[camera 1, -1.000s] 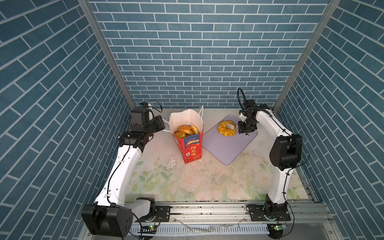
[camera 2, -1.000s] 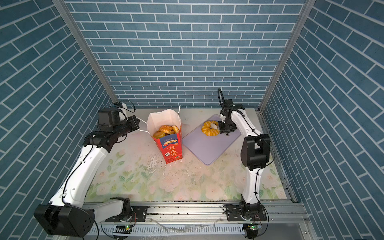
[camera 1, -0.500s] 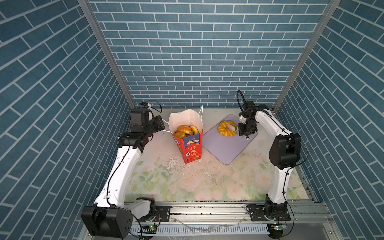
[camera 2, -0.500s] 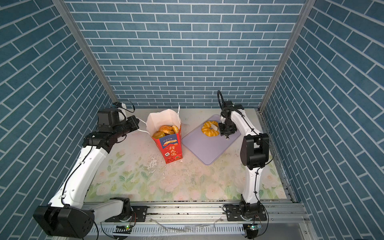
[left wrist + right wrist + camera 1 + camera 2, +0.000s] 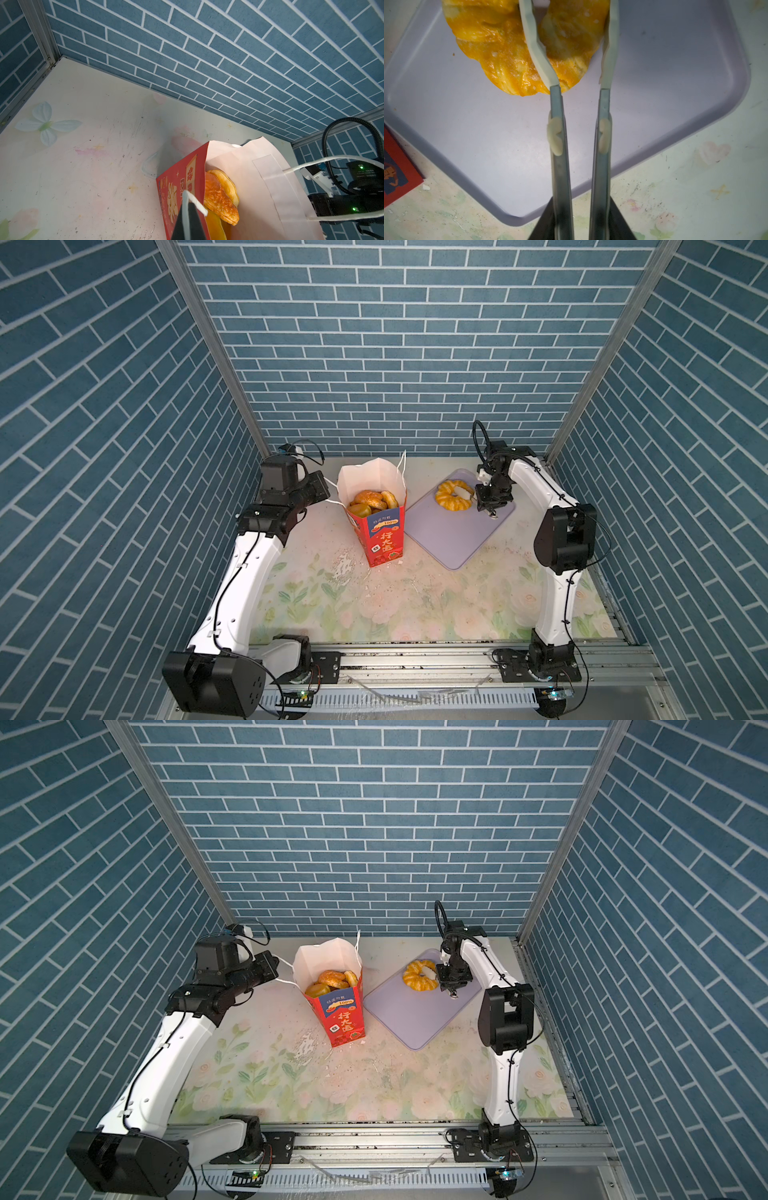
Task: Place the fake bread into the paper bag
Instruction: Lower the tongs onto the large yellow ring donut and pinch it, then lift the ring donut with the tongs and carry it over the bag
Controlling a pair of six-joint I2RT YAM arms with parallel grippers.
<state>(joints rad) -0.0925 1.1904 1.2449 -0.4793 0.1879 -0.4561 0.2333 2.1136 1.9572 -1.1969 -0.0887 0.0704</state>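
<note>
One ring donut (image 5: 449, 498) (image 5: 417, 979) (image 5: 500, 58) of the fake bread lies on the lilac tray (image 5: 449, 539) (image 5: 488, 135). My right gripper (image 5: 492, 510) (image 5: 453, 991) (image 5: 580, 207) is shut on metal tongs (image 5: 558, 145). Their pale tips pinch one side of the ring, one tip in the hole and one outside. The red paper bag (image 5: 382, 539) (image 5: 343, 1021) (image 5: 178, 187) stands upright and open with several pastries (image 5: 372, 502) (image 5: 218, 197) inside. My left gripper (image 5: 326, 494) (image 5: 275, 968) (image 5: 188, 209) is shut on the bag's white cord handle (image 5: 195, 202).
The tray lies to the right of the bag, near the back wall. White crumbs (image 5: 345, 568) are scattered on the floral tabletop (image 5: 415, 605) in front of the bag. Brick-pattern walls close in the back and both sides.
The tongs have closed in on the donut's side. Both arms stay almost where they were, and the left still holds the bag's cord.
</note>
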